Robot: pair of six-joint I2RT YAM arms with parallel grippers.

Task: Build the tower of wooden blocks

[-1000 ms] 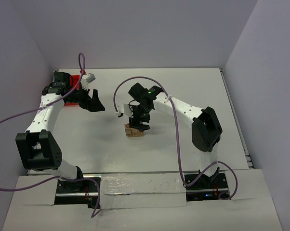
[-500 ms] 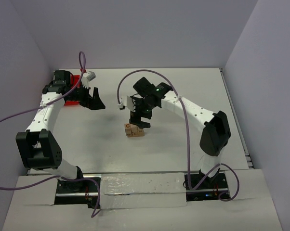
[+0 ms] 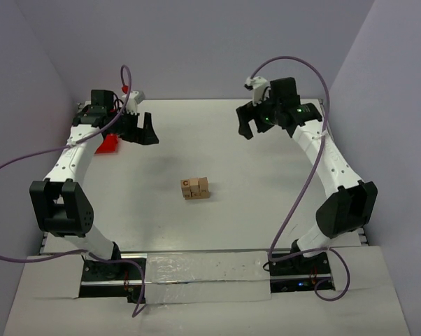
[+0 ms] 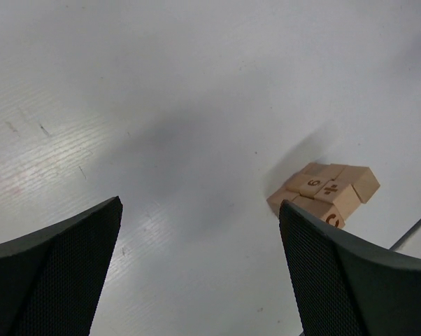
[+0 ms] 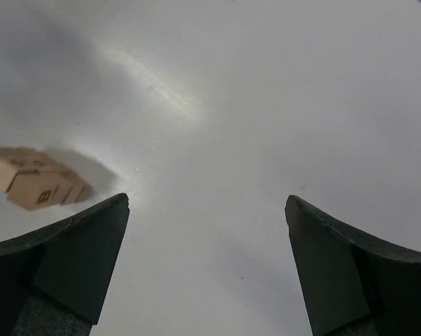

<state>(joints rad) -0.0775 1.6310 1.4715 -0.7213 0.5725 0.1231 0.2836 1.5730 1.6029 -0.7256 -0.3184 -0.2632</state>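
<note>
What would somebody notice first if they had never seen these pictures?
Probably the blocks, a tiny tan cluster with dark letters in the middle of the white table. Next come the two arms arching on either side, with the left end effector and right end effector both open, empty and well away from the blocks. A red bin peeks out at the far left, by the left arm.

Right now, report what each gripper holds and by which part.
Nothing is held: left gripper and right gripper are both open and empty, away from the wood blocks.
</note>
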